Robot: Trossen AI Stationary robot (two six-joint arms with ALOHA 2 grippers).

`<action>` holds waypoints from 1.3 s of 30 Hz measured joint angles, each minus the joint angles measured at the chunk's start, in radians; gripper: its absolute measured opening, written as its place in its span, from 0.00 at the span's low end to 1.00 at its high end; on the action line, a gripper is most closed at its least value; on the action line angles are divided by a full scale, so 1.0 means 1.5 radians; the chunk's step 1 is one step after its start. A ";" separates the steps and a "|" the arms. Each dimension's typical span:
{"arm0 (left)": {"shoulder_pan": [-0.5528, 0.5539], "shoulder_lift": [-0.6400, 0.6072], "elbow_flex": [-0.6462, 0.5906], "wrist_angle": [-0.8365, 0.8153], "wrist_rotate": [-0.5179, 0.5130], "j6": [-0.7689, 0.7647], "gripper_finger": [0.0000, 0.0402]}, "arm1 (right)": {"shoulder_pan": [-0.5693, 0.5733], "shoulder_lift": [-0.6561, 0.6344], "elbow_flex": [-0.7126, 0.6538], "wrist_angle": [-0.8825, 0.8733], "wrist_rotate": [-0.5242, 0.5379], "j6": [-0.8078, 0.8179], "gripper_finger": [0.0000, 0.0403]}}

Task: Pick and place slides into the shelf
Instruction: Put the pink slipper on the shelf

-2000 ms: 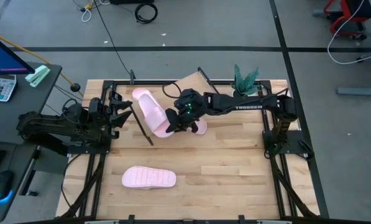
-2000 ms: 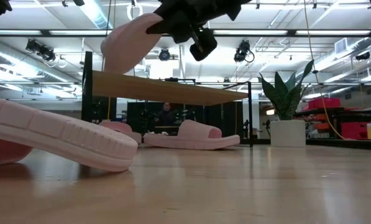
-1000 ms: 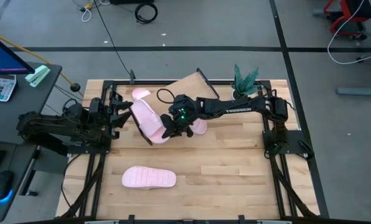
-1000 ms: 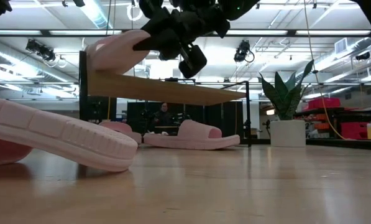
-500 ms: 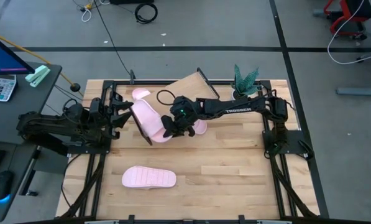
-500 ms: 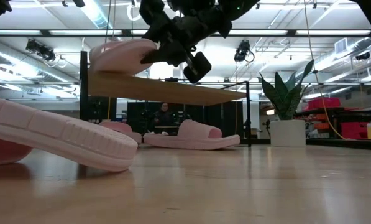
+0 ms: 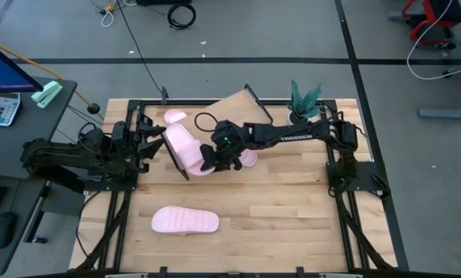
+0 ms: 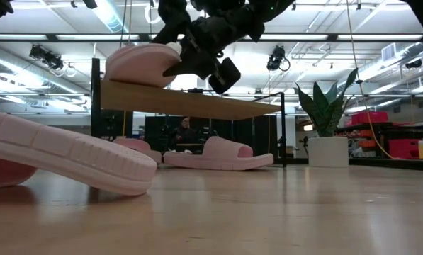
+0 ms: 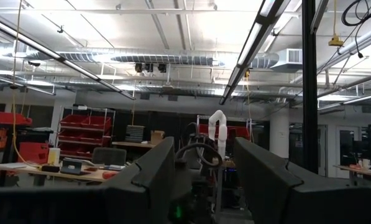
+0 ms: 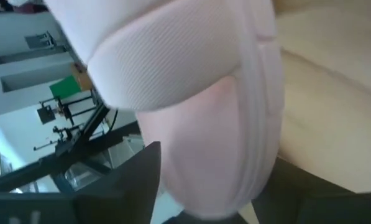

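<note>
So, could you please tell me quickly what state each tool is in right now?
Left tool: open, holding nothing, parked at the table's left edge.
Right tool: opening, releasing a slide resting on the shelf.

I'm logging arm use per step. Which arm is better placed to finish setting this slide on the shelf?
Right. Its end effector is at the slide lying on the shelf, releasing its end. The left end effector is parked at the table's left edge, holding nothing.
</note>
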 joint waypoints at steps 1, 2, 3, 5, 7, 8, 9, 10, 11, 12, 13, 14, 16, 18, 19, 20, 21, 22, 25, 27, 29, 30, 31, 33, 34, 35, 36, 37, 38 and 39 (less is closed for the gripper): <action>0.000 0.000 0.000 0.000 0.000 0.000 0.43 | 0.002 0.000 0.000 0.000 -0.005 0.000 0.57; 0.000 0.000 0.000 0.000 0.000 0.000 0.43 | 0.004 0.000 0.000 0.000 -0.009 0.000 0.58; 0.000 0.000 0.000 0.000 0.000 0.000 0.43 | 0.004 0.000 0.000 0.001 -0.012 0.000 0.59; 0.000 0.000 0.000 0.000 0.000 0.000 0.43 | 0.005 0.000 0.000 0.009 -0.015 0.002 0.60; 0.000 0.000 0.000 0.000 0.000 0.000 0.43 | 0.005 0.000 0.000 0.011 -0.014 0.003 0.61; 0.000 0.000 0.000 0.000 0.000 0.000 0.43 | 0.005 0.000 0.000 0.010 -0.013 0.003 0.61; 0.000 0.000 0.000 0.000 0.000 0.000 0.43 | 0.004 0.000 0.000 0.010 -0.011 0.002 0.62; 0.000 0.000 0.000 0.000 0.000 0.000 0.43 | 0.003 0.000 0.000 0.010 -0.010 0.002 0.62; 0.000 0.000 0.000 0.000 0.000 0.000 0.43 | 0.002 0.000 0.000 0.010 -0.008 0.002 0.62; 0.000 0.000 0.000 0.000 0.000 0.000 0.43 | 0.002 0.000 0.000 0.010 -0.008 0.002 0.62; 0.000 0.000 0.000 0.000 0.000 0.000 0.43 | 0.001 0.000 0.000 0.010 -0.008 0.002 0.62; 0.000 0.000 0.000 0.000 0.000 0.000 0.43 | 0.000 0.000 0.000 0.010 -0.007 0.002 0.62; 0.000 0.000 0.000 -0.001 0.000 0.000 0.43 | -0.001 0.000 0.000 0.010 -0.004 0.001 0.62; 0.000 0.000 0.000 -0.001 0.000 0.000 0.43 | -0.001 0.000 0.000 0.010 -0.003 0.001 0.62; 0.000 0.000 0.000 -0.001 0.000 0.000 0.43 | -0.001 0.000 0.000 0.010 -0.003 0.001 0.62; 0.000 0.000 0.000 -0.002 0.000 0.000 0.43 | -0.001 0.000 0.000 0.010 -0.003 0.001 0.62; 0.000 0.000 0.000 -0.003 0.000 0.000 0.43 | -0.001 0.000 0.000 0.010 -0.004 0.001 0.62; 0.000 0.000 0.000 -0.004 0.000 0.000 0.43 | -0.001 0.000 0.000 0.010 -0.005 0.001 0.63; 0.000 0.000 0.000 -0.005 0.000 0.000 0.43 | -0.001 0.000 0.000 0.010 -0.005 0.003 0.63; 0.000 0.000 0.000 -0.005 0.000 0.000 0.43 | -0.002 0.000 0.000 0.010 -0.006 0.003 0.64; 0.000 0.000 0.000 -0.005 0.000 0.000 0.43 | -0.003 -0.002 0.000 0.009 -0.007 0.003 0.65; 0.000 0.000 0.000 -0.005 0.000 0.000 0.43 | -0.003 -0.006 0.000 -0.001 -0.006 0.000 0.66; 0.000 0.000 0.000 -0.005 0.000 0.000 0.43 | -0.003 -0.010 0.000 -0.012 -0.004 -0.004 0.66; 0.000 0.000 0.000 -0.008 0.000 0.000 0.43 | -0.005 -0.013 0.001 -0.023 -0.002 -0.020 0.68; 0.000 0.000 0.000 -0.009 0.000 0.000 0.43 | -0.007 -0.014 0.001 -0.038 -0.002 -0.024 0.69; 0.000 0.000 0.000 -0.010 0.000 0.000 0.43 | -0.009 -0.014 0.000 -0.050 -0.002 -0.027 0.70; 0.000 0.000 0.000 -0.012 0.000 0.000 0.43 | -0.011 -0.014 0.000 -0.054 -0.001 -0.029 0.71; 0.000 0.000 0.000 -0.014 0.000 0.001 0.43 | -0.013 -0.014 0.000 -0.055 0.000 -0.030 0.73; 0.000 0.000 0.000 -0.015 0.000 0.000 0.43 | -0.015 -0.014 0.000 -0.057 -0.001 -0.034 0.74; 0.000 0.000 0.000 -0.016 0.000 0.000 0.43 | -0.016 -0.017 0.000 -0.061 -0.004 -0.037 0.75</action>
